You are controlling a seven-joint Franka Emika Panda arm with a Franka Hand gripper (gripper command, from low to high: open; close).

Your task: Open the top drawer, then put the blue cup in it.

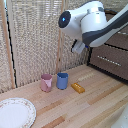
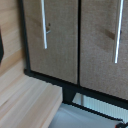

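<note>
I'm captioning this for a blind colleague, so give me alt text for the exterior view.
A white robot arm hangs above a light wooden table, near a dark cabinet at the exterior view's right. On the table stand a pink cup and a blue cup side by side, then a yellow block; a patterned plate lies at the lower left.

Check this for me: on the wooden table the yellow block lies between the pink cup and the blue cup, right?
Not quite. In the exterior view the blue cup stands between the pink cup and the yellow block on the wooden table.
</note>
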